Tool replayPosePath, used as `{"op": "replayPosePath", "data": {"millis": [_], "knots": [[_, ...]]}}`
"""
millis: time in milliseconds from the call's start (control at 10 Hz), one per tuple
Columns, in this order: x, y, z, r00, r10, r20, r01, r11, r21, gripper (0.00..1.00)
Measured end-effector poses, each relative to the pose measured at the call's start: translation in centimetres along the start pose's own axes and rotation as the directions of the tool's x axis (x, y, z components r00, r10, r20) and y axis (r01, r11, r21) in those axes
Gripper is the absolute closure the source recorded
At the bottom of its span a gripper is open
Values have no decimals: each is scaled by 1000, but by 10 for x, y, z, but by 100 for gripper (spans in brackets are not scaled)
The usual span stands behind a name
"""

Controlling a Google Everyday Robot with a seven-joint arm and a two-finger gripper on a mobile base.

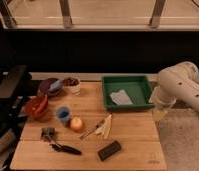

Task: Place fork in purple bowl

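The fork (92, 130) is a thin grey piece lying at a slant near the middle of the wooden board, touching the pale yellow strips (106, 126) on its right. The purple bowl (47, 87) sits at the board's back left corner with a light blue object resting in it. My white arm comes in from the right. Its gripper (159, 114) hangs high off the board's right edge, beside the green tray's right end. It is far from the fork, open, and holds nothing that I can see.
A green tray (138, 81) with a white cloth stands at the back right. On the left are a small white cup (71, 85), a red-orange bowl (37, 106), a blue cup (63, 114) and a round fruit (76, 123). A black-handled tool (62, 146) and a dark bar (109, 150) lie near the front.
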Motion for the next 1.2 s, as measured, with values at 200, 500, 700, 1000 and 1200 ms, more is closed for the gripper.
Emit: {"op": "replayPosePath", "data": {"millis": [200,500,700,1000,1200], "knots": [[0,0,1,1000,-12,-7,12,1000,0,35],[-33,-4,6,993,-114,-9,114,993,-10,35],[-72,-7,14,982,-191,8,191,981,-21,35],[-125,-7,30,959,-268,97,274,960,-58,35],[-162,-6,43,932,-309,188,329,940,-87,35]]}}
